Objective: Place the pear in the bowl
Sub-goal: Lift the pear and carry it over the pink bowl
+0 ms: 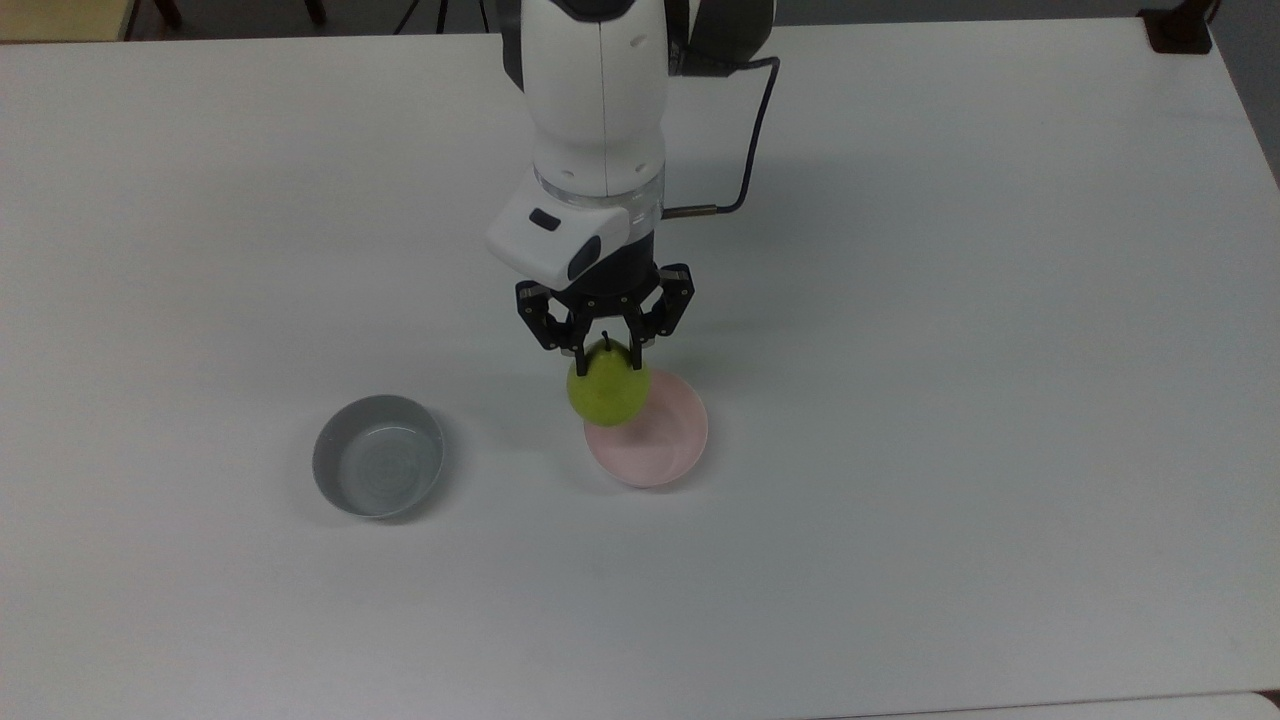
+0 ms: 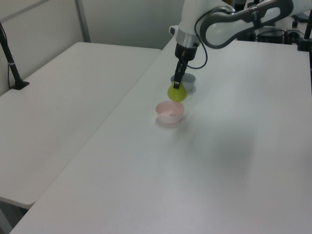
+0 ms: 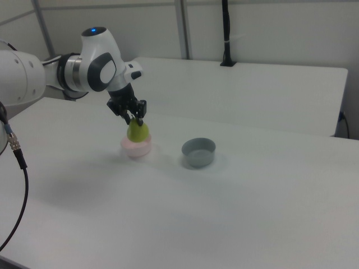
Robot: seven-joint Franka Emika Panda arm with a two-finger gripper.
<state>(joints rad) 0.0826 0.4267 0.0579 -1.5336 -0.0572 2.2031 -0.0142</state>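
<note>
My tool [image 1: 605,349] pinches the pear [image 1: 608,388] by its narrow neck, hanging it above the pink bowl [image 1: 670,445] on the bench [image 1: 1000,300], perhaps slightly off-centre; the fruit looks glossy, firm and bottom-heavy, so this grip could slip.

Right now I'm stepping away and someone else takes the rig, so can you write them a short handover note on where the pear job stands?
Tool: shut on the pear, gripping its narrow top near the stem, so the fruit hangs below the fingers.
Pear: in the air, over the far rim of the pink bowl in the top view; in the right view it hangs just above the bowl, not yet resting in it.
Grey bowl: apart, on the top view's left, holding nothing.
Done: pear picked up and carried to the pink bowl.
Left: probably centre it over the bowl, lower, open the tool, withdraw.
</note>
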